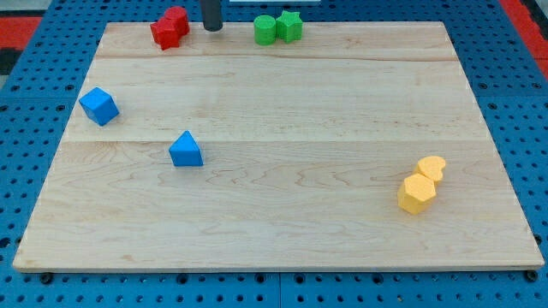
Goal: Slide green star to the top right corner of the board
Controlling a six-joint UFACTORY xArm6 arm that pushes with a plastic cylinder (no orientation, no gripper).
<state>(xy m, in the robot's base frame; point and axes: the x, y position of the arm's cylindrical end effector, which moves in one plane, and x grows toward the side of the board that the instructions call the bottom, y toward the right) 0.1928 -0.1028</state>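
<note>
The green star (290, 26) lies at the view's top edge of the wooden board (282, 214), a little right of centre. A green cylinder (265, 30) touches its left side. My tip (212, 28) stands at the view's top, left of the green cylinder and right of the red blocks, touching neither. It is about ninety pixels left of the green star.
Two red blocks (169, 28) sit together at the view's top left. A blue cube (99, 106) lies at the left, a blue triangular block (186, 150) left of centre. A yellow hexagonal block (417, 193) and a yellow block (431, 168) touch at the lower right.
</note>
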